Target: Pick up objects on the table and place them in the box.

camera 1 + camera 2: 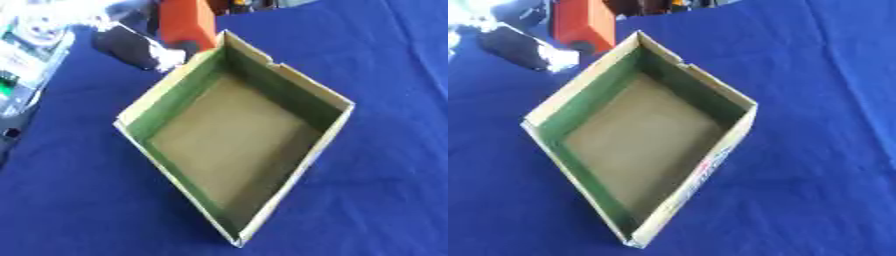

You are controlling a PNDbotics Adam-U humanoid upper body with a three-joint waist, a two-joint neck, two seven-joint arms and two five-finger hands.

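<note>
Just past the empty box's far corner, my left hand holds up an orange block [185, 22] (looks rigid, light). Only my left hand's visible, its fingers on the block.

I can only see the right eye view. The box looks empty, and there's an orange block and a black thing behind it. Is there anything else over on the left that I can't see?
Observer: Yes. The left eye view shows the robot's own left arm, pale and see-through with green bits, at the far left, beyond the black thing.
Operator: Ooh! Is anything else next to it?
Observer: A dark shape sits at that same left edge, lower in the view than the green bits. I can't tell what it is.
</note>
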